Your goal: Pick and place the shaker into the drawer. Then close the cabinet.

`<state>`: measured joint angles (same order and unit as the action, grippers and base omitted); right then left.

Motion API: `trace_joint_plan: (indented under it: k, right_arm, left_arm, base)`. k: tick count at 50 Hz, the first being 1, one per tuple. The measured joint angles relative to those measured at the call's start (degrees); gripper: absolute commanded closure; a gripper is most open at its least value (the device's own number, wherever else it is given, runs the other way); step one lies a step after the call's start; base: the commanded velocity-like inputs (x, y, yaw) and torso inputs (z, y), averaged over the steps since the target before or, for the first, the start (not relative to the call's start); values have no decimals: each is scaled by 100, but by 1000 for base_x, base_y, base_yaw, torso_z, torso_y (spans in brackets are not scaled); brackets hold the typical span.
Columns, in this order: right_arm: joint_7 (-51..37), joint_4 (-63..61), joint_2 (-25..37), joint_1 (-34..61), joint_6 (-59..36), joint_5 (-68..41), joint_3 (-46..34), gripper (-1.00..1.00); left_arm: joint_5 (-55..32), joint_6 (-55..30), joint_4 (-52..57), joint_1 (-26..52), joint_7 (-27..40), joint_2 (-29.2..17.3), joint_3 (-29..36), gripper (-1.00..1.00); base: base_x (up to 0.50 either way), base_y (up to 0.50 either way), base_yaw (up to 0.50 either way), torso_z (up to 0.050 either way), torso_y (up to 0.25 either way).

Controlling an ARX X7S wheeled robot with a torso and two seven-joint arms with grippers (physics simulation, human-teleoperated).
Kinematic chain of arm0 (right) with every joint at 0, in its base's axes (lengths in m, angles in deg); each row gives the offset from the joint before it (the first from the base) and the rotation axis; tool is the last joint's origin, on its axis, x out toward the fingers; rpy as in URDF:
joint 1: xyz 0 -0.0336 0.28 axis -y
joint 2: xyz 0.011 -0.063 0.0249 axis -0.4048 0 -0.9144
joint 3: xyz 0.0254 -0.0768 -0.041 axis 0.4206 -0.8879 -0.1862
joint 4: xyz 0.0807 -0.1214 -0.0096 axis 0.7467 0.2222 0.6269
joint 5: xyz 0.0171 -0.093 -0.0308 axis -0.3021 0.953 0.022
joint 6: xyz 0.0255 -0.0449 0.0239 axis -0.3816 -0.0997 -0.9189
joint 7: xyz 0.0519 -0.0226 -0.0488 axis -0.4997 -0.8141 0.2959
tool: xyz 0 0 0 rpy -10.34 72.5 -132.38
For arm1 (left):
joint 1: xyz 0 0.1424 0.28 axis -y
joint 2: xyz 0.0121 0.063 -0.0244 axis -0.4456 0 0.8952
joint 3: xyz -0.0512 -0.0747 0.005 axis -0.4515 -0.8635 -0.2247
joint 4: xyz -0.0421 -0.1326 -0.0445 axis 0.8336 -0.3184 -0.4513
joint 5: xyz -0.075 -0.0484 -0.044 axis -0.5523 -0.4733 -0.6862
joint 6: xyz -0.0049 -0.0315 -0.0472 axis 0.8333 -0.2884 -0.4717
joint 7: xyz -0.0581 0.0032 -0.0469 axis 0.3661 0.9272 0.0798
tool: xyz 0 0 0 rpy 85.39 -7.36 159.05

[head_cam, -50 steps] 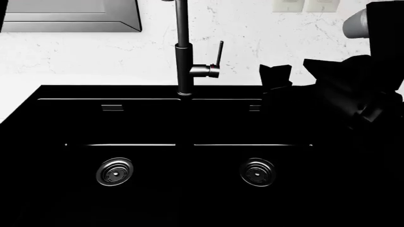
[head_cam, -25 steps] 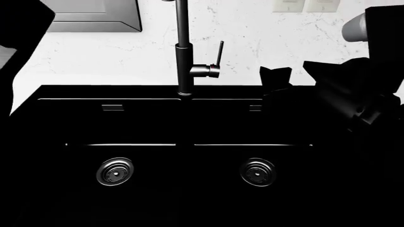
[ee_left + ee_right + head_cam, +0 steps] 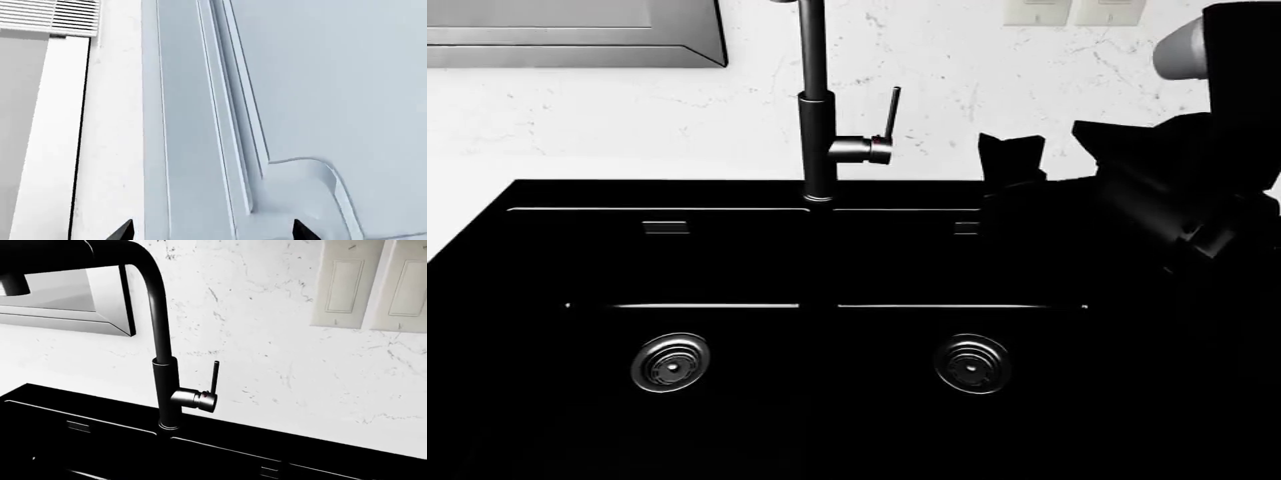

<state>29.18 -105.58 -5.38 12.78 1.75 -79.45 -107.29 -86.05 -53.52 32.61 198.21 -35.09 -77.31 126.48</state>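
Cabinet (image 3: 320,90) panel fills the left wrist view, left pincer (image 3: 212,231) apart; left arm gone from head view.

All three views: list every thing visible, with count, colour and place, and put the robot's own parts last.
sink: one, black, two basins, filling most of the head view
drains: two, metal, one in each basin floor
tap: one, black, behind the sink's middle, lever upright
wall: one, white marble, behind the sink
switch plates: two, cream, on the wall
frame: one, grey, on the wall
cabinet: one, pale blue-grey, panelled front in the left wrist view
right arm: one, black, right of the tap
left fingers: two black tips, apart
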Motion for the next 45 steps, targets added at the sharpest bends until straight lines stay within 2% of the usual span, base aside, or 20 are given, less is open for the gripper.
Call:
trace_joint_plan:
  k: [9, 17, 35, 45]
  right_arm:
    - [-170, -60, 50, 237, -93, -132, 56, -100]
    - [-377, -135, 121, 505, -199, -318, 127, -100]
    - [-1096, -514, 212, 1215, -392, -920, 291, -100]
    - [-1621, -1051, 515, 1644, -242, -1373, 610, -100]
  left_arm:
    - [-525, -1108, 1250, 7, 669, -721, -150, -100]
    - [-853, -1646, 2330, -115, 1174, -1358, -465, -100]
    - [-1130, -1850, 4136, -675, 1801, -2734, -958, -100]
    - [-1070, -1727, 4547, -1042, 1820, -3193, -1065, -100]
  base:
    - [0, 0, 0, 0, 0]
    - [0, 0, 0, 0, 0]
    - [0, 0, 0, 0, 0]
    - [0, 0, 0, 0, 0]
